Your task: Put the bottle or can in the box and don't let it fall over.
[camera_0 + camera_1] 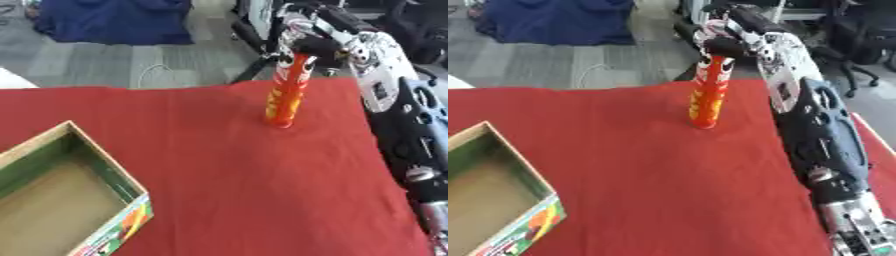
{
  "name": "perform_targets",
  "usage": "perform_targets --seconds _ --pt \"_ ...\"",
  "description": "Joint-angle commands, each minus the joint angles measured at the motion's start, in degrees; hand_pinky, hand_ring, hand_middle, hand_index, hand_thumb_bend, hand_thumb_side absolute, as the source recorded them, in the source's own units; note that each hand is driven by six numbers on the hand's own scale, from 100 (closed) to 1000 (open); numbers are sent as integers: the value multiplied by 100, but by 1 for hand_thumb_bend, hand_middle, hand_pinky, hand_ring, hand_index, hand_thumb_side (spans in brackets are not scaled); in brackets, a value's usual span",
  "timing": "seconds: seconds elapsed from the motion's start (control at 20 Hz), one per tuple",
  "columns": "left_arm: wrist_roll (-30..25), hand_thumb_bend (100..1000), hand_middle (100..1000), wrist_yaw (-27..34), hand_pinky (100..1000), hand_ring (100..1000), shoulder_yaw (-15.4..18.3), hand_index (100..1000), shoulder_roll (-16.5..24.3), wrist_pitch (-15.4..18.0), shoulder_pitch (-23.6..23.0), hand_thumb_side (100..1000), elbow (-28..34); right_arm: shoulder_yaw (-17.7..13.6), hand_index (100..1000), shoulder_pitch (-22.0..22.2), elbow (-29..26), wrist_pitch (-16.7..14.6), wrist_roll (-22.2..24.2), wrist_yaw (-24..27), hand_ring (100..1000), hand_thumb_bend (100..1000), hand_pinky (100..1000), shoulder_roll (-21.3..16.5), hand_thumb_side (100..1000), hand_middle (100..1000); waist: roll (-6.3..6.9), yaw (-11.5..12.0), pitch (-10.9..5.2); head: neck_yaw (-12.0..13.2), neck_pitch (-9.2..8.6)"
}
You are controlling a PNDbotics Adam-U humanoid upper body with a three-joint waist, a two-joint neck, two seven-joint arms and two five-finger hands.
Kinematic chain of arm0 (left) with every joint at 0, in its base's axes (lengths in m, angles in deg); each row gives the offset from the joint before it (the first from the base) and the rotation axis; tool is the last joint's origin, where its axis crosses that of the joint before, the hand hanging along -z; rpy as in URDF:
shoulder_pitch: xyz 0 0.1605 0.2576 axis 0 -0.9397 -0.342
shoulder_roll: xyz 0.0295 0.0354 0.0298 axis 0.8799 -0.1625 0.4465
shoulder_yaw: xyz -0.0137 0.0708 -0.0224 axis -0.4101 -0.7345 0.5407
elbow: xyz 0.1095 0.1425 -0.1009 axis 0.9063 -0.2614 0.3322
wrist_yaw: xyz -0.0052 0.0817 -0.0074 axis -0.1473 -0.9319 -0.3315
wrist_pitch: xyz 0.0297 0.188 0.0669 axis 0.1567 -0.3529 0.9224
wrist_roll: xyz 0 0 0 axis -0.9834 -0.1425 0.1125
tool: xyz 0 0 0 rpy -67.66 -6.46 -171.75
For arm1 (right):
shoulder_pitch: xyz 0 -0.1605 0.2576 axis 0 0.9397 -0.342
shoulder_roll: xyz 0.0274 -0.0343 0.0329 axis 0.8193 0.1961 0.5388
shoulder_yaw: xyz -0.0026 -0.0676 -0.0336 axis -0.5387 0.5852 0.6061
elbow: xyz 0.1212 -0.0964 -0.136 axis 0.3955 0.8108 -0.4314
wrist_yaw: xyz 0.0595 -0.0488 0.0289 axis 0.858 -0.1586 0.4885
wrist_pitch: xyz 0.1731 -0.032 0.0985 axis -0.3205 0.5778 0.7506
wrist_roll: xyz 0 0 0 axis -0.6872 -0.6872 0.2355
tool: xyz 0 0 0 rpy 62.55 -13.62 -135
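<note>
Left eye view | right hand (308,42) seemingly curled around tilted can's (288,92) top

Black-and-silver right arm (820,140), white forearm casing, black fingers (317,46)

Glossy orange can (287,95), matt red cloth (236,170), cardboard box (61,195).

An orange can (286,95) is held at its top by the right hand (306,40), tilted, its base on the red-covered bench (245,180). The open box (61,200) is seen well apart, lower left of the can.
</note>
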Motion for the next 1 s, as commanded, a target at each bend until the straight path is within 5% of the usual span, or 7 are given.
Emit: perform_targets --seconds 0.05,0.5,1.0 --pt "-10 100 657 -40 365 868 14 695 83 27 57 699 109 -49 1000 -108 -22 -48 17 -13 975 100 899 -225 1000 927 16 -9 -67 -18 -20" --pt "-24 100 657 -90 365 865 10 695 79 31 58 700 109 44 991 -136 -180 -263 435 264 862 100 856 -130 1000 887 23 -31 -22 0 72" --pt "-23 100 658 -80 365 866 17 695 74 -7 76 697 109 99 984 -94 -235 -445 796 473 884 100 859 -64 1000 883 -12 -48 -59 6 79"
